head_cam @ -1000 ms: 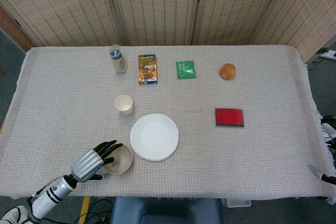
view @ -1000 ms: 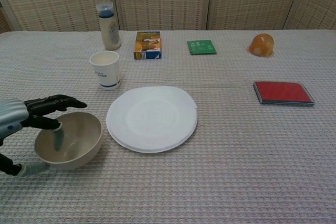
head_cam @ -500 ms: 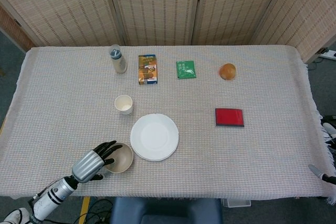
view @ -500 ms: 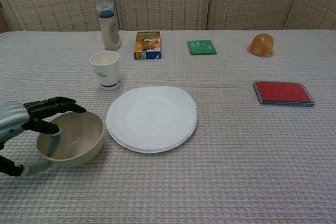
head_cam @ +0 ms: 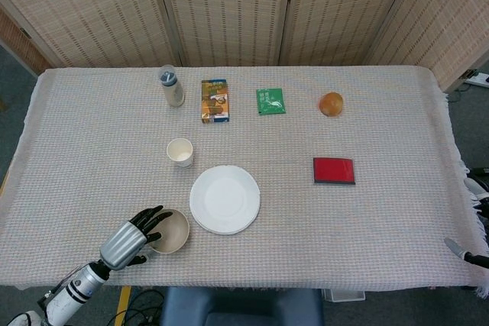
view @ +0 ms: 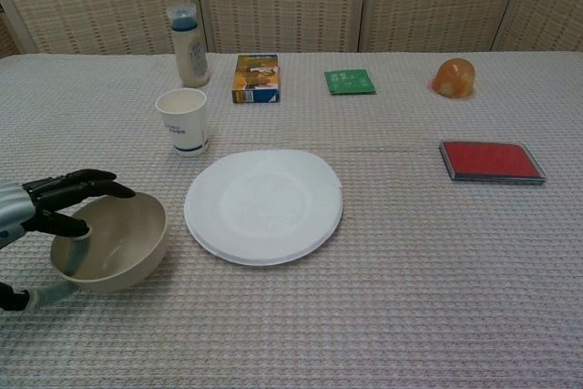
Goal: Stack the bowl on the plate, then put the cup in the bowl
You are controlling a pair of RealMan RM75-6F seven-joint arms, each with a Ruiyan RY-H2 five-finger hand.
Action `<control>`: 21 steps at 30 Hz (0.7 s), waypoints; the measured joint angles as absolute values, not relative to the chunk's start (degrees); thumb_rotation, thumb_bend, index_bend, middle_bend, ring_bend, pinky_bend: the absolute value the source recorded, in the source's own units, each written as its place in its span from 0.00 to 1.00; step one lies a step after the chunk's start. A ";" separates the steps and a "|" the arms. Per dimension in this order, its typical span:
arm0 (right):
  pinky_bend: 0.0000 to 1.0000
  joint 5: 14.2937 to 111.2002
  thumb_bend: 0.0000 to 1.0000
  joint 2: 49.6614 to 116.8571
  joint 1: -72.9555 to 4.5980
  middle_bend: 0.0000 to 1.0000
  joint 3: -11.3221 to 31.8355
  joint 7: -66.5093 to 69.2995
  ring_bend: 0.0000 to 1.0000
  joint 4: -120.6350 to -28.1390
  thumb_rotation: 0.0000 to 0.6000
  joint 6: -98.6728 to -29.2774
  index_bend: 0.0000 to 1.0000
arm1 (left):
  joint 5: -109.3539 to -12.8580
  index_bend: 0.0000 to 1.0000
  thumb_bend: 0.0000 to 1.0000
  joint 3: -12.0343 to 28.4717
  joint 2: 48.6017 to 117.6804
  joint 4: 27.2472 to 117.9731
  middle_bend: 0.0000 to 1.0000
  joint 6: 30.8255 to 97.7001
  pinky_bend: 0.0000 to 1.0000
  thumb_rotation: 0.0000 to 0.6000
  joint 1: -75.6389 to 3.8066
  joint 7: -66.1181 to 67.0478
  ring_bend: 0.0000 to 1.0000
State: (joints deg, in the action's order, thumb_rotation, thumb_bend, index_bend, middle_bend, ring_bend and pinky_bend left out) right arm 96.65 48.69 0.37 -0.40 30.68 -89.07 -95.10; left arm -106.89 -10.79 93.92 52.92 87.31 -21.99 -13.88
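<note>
The robot's left hand (view: 50,211) grips the near-left rim of a beige bowl (view: 114,241), dark fingers hooked over the edge, in the opening step of the task: getting the bowl onto the plate. The bowl sits tilted, its mouth turned toward the camera in the chest view, and still rests on the cloth-covered bench (view: 410,271). The white plate (view: 264,205) lies just to the right of the hand, close beside the bowl but apart from it; the paper cup (view: 183,120) stands beyond the hand, further back on the bench.

The right hand (head_cam: 467,256) barely shows at the bench's far right edge; whether it holds anything cannot be told.

The next move, by this view, calls for carrying the bowl rightward, levelling it and setting it on the plate's centre.

Compared with a second ago, the hand and bowl have drawn slightly left and toward the robot.
</note>
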 measured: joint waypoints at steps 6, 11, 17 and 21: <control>0.00 96.32 0.20 48.67 0.33 0.03 -0.39 30.51 0.00 -89.22 1.00 -94.95 0.00 | -106.67 0.65 0.36 -9.97 93.86 52.91 0.15 89.11 0.20 1.00 -21.75 -14.05 0.00; 0.00 96.17 0.20 48.60 0.64 0.03 -0.36 30.80 0.00 -89.20 1.00 -95.57 0.00 | -106.78 0.65 0.36 -9.09 92.47 55.34 0.15 89.61 0.20 1.00 -22.51 -12.78 0.00; 0.00 95.91 0.20 48.66 0.51 0.03 -0.30 30.85 0.00 -89.07 1.00 -95.24 0.00 | -106.20 0.64 0.36 -7.74 90.38 59.74 0.15 87.47 0.20 1.00 -24.28 -10.19 0.00; 0.00 95.28 0.20 48.70 0.16 0.03 -0.12 31.05 0.00 -88.87 1.00 -94.47 0.00 | -105.91 0.64 0.36 -6.90 88.66 62.93 0.15 84.37 0.20 1.00 -26.35 -7.79 0.00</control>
State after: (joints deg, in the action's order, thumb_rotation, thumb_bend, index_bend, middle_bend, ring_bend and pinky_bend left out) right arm 95.28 48.70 0.16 -0.12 31.05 -88.87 -94.47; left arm -105.91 -6.90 88.66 62.93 84.37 -26.35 -7.79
